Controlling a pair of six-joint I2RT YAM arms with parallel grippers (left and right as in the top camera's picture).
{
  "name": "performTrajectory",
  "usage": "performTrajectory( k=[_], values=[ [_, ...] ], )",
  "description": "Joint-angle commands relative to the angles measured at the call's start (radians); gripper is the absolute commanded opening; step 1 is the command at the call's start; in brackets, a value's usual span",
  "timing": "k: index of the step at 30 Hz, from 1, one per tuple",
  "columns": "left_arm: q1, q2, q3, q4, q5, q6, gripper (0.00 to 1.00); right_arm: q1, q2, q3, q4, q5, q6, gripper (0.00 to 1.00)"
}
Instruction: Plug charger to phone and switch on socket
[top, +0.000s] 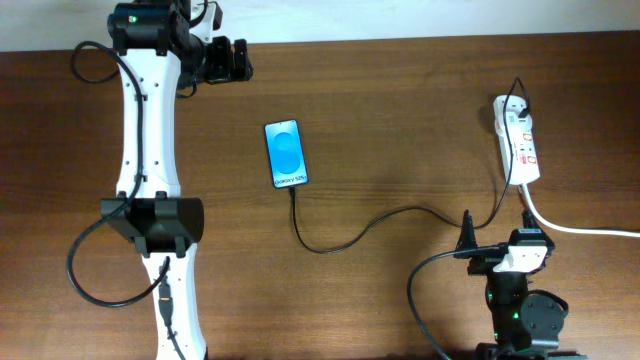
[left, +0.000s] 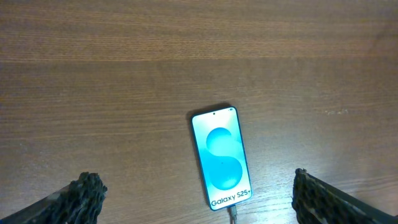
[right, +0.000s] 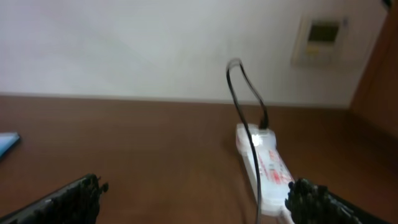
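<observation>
The phone (top: 286, 153) lies flat, screen up, near the middle of the worktop (top: 400, 100). The charger (top: 320, 250) cable meets its lower edge, loops across the wood and runs up to the socket (top: 521, 140) on the right side. The left gripper (left: 198, 180) hangs over the phone, fingers (left: 84, 196) spread wide, holding nothing. The right gripper (right: 196, 186) faces the socket, fingers (right: 314, 199) likewise wide and empty.
</observation>
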Motion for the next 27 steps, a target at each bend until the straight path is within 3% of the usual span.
performTrajectory(
  k=[1, 22, 25, 27],
  values=[
    [-0.001, -0.008, 0.009, -0.001, 0.011, 0.016, 0.99, 0.007, -0.010, -0.005, -0.031, 0.076, -0.004, 0.98],
    [-0.010, -0.015, 0.009, -0.002, 0.010, 0.016, 0.99, 0.007, -0.010, -0.005, -0.031, 0.076, -0.003, 0.98],
    [-0.051, -0.116, -0.027, -0.001, 0.010, 0.016, 0.99, 0.007, -0.010, -0.005, -0.031, 0.076, -0.003, 0.98],
    [-0.087, -0.258, -0.147, 0.028, -0.056, 0.035, 0.99, 0.007, -0.010, -0.005, -0.031, 0.076, -0.003, 0.98]
  ],
)
